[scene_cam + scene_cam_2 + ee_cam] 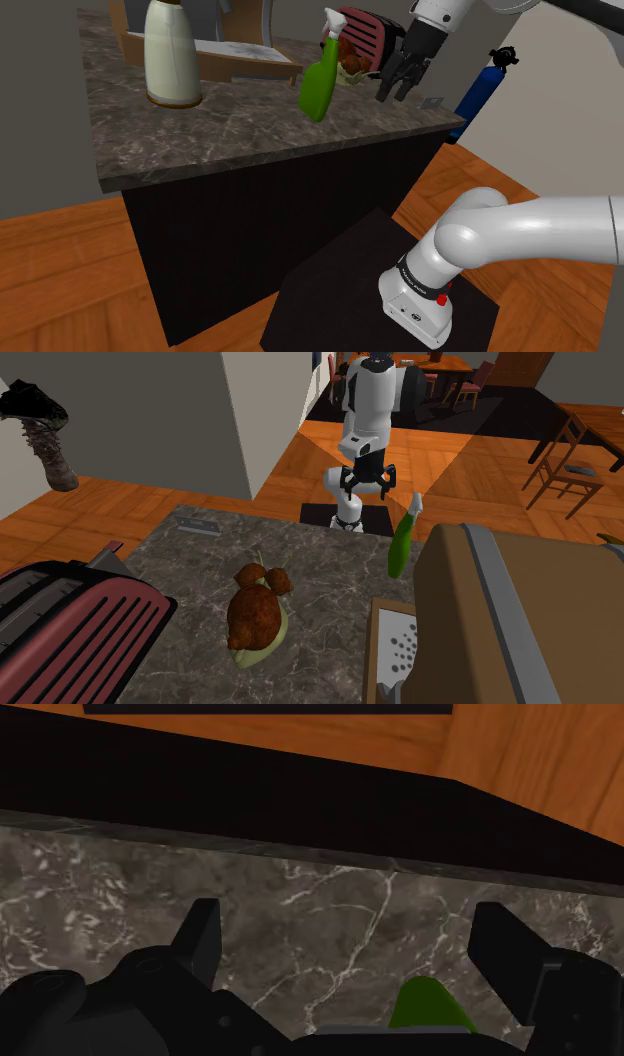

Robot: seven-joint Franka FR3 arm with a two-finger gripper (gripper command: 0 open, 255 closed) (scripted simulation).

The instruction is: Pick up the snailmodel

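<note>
While the gripper point(350, 919) hangs over the edge of the counter point(330, 567) with its fingers point(203, 932) wide apart and nothing in them, the brown snail point(255, 617) sits on the counter next to the red toaster point(70, 627), and a green bottle point(321, 88) stands near the gripper

Spread fingers point(200, 939) hang over marble counter point(330, 904), green bottle point(428, 1004) between.

Dark marble counter point(330, 552) — brown snail model point(256, 617), green spray bottle point(402, 544), red toaster point(70, 622), cream bottle point(172, 60)
</note>
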